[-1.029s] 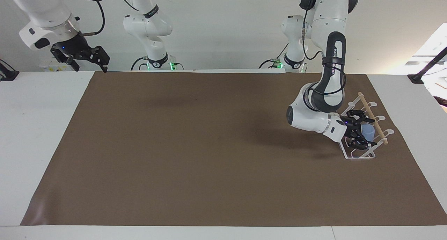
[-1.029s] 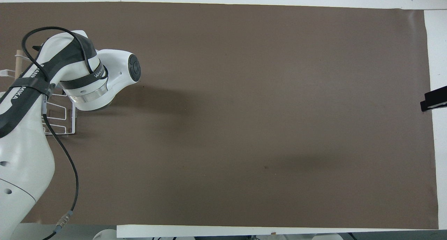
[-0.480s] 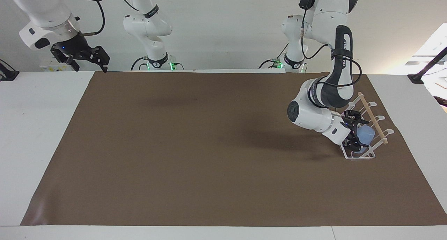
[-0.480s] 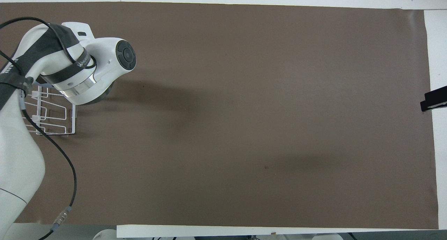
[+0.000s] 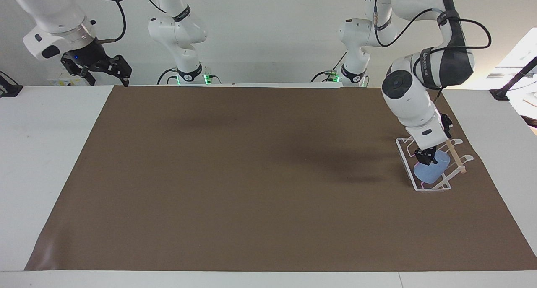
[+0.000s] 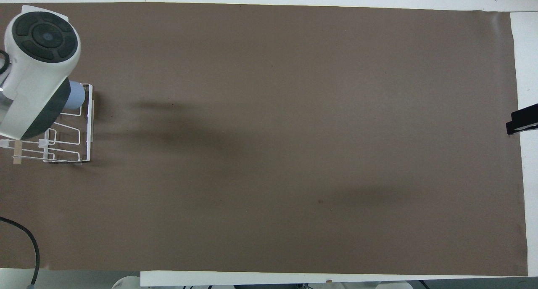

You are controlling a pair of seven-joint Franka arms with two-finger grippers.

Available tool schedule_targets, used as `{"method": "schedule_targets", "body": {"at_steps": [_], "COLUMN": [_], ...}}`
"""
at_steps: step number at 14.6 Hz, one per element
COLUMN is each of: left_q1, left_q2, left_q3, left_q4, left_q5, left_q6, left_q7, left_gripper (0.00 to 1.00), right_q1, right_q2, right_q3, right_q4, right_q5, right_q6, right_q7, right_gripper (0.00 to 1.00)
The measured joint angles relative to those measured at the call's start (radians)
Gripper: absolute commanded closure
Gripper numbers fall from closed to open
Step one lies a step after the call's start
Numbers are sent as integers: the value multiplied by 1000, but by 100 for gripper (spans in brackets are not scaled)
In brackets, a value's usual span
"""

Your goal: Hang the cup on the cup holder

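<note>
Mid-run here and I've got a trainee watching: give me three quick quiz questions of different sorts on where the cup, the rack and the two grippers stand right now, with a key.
1. True or false: the cup sits on a prong of the cup holder.
2. Which gripper is over the cup holder? A) left gripper B) right gripper C) neither
3. Fill in: the right gripper hangs over the ____ arm's end of the table.

Key:
1. True. The light blue cup rests on the rack, at the end of it farther from the robots.
2. A. The left gripper is just above the cup, jaws open; whether it touches the cup cannot be told.
3. Right. That arm waits there, holding nothing.
</note>
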Motion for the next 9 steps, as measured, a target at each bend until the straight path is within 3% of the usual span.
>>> {"method": "schedule_targets", "body": {"at_steps": [6, 9], "left_q1": [79, 140], "left_q2": [-106, -146], "left_q3": [4, 9], "left_q4": [1, 10], "left_q5": [-340, -428], "left_q6": [-38, -106], "left_q7": [516, 736], "left_gripper": [0, 0], "right_q1": [0, 0], "right_q2": [0, 0], "right_q3": [0, 0], "right_q4": [0, 0], "right_q5": [0, 0], "right_q6": [0, 0], "right_q7": [0, 0], "right_gripper": [0, 0]}}
